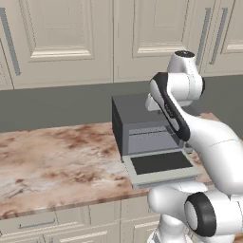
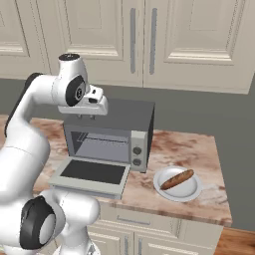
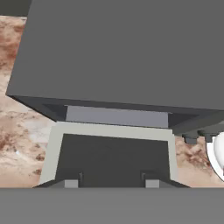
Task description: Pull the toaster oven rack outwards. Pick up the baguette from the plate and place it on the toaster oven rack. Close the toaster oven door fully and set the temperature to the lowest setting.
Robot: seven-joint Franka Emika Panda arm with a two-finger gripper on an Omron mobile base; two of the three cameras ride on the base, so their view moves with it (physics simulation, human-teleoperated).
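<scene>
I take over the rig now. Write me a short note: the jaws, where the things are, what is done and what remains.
Gripper: hovers above the toaster oven, jaws partly apart, holding nothing.
Toaster oven door: open, lying flat on the counter.
Toaster oven rack: inside the oven; I cannot tell if it is pulled out.
Baguette: on the plate, to the right of the oven.
Done: door open.
Left: check the rack, move the baguette onto it, shut the door, set lowest temperature with the knobs.

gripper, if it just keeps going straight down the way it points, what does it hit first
Most likely the open oven door: the gripper points down with its fingertips over the door's dark glass, just in front of the oven. How far above it hangs is unclear.
</scene>
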